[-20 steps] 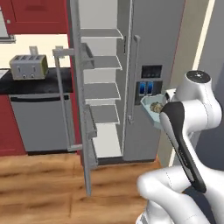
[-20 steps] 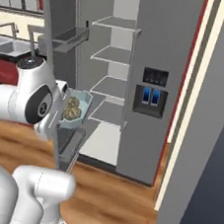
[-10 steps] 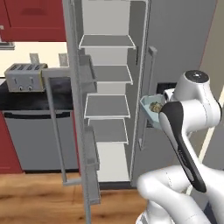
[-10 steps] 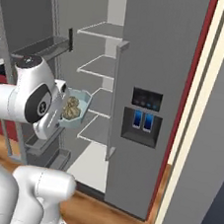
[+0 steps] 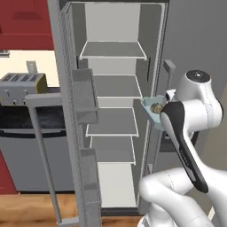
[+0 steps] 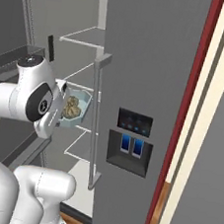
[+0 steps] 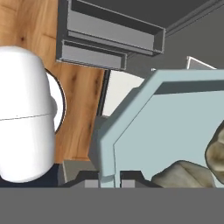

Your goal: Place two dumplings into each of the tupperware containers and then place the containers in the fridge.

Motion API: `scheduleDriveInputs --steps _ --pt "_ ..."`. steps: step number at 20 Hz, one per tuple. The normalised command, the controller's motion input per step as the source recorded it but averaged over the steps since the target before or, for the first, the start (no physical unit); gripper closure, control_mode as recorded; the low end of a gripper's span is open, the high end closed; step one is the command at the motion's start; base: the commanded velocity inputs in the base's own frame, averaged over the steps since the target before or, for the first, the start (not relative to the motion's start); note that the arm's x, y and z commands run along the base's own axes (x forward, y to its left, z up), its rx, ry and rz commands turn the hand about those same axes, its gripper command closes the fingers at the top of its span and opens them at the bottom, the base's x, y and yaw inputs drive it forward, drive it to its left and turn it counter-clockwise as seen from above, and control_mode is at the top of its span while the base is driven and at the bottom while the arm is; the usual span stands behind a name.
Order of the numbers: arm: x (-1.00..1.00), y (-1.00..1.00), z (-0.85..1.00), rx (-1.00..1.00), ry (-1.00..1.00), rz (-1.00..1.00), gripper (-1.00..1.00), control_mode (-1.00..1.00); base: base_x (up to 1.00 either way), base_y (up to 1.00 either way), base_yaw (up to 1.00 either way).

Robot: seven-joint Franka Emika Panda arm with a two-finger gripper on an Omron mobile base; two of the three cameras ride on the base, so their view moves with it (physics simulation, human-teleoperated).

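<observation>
Change since earlier: both base cameras have moved closer to the fridge [image 5: 113, 57], so its open compartment now looms large and the toaster [image 5: 20, 88] has slid toward the left edge; the arm's pose and the container at its hand look the same as before.
Gripper: the gripper [image 7: 109, 181] is closed tight on the rim of the pale blue container [image 7: 175, 127]; in the hand view its two dark finger tips sit either side of the wall at a cut corner.
Container: pale blue, translucent, with cut corners; held up in the air at the front edge of the open fridge compartment, about level with the middle shelves [image 5: 112, 121], seen in the left base view [image 5: 150, 108] and the right base view [image 6: 74, 108].
Dumplings: two tan, lumpy dumplings [image 6: 72, 107] lie inside the held container, close together; in the hand view they show at the lower right [image 7: 188, 175].
Fridge: left door [image 5: 73, 128] swung wide open, with door shelves on its inner face and a grey bar handle [image 5: 42, 153]; the inner shelves look bare. The right door [image 6: 145, 103] is closed and carries a dispenser panel [image 6: 132, 142] with blue lights.
Surroundings: the toaster sits on a dark counter [image 5: 26, 117] left of the fridge; red cabinet [image 5: 24, 24] above; wooden floor [image 5: 26, 213] below.
</observation>
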Motion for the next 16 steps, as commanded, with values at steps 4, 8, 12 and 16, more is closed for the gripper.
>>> scheduleDriveInputs --steps 4,8,12,16 --pt "0.0 0.0 0.0 0.0 0.0 0.0 1.0 1.0 0.01 0.0 0.08" --pt "0.0 0.0 0.0 0.0 0.0 0.0 1.0 1.0 0.29 0.03 0.1" --pt "0.0 0.0 0.0 0.0 0.0 0.0 1.0 1.0 0.66 0.06 0.12" --pt "0.0 0.0 0.0 0.0 0.0 0.0 1.0 1.0 0.45 0.21 0.05"
